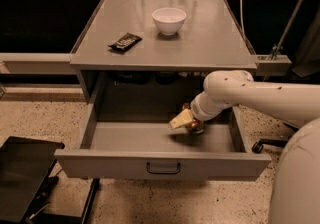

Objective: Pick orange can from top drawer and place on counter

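Speckled floor (40, 118); the top drawer (100, 164) stands open, the counter (210, 43) above it. My gripper (187, 120) sits low in that drawer's right rear, at the orange can (196, 127) for a grasp; clamped or not, I cannot tell.

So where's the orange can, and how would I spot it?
Find the open grey drawer under the counter. On its right side the white arm pokes its pincer in, and the orange can is right at its tip. It's the only shiny orange-brown thing there; the white bowl and dark wrapper are up on top.
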Controlling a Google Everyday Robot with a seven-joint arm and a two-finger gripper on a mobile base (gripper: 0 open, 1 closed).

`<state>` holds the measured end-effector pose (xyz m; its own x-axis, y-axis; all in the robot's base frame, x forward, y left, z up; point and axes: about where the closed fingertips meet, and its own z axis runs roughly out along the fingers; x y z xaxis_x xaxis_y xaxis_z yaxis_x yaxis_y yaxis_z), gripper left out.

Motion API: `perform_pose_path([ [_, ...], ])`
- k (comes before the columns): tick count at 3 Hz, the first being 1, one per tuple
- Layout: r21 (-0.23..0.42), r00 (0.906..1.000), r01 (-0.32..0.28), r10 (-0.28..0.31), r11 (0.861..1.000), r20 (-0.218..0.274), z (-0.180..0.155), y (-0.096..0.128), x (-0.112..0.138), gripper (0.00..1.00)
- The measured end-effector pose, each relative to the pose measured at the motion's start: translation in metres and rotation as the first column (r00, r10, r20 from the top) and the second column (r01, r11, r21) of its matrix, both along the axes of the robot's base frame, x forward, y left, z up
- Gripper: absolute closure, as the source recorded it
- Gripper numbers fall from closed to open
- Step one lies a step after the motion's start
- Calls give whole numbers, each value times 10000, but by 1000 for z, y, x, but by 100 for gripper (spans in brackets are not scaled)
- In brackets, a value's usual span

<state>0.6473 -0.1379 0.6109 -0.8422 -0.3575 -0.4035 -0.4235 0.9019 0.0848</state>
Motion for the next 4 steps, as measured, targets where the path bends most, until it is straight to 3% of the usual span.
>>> perform_pose_path([
  [1, -20, 10000, -1, 1, 10000, -9, -1, 0, 0, 17],
  [4, 174, 9999, -147, 148, 9997, -67, 12, 0, 2, 87],
])
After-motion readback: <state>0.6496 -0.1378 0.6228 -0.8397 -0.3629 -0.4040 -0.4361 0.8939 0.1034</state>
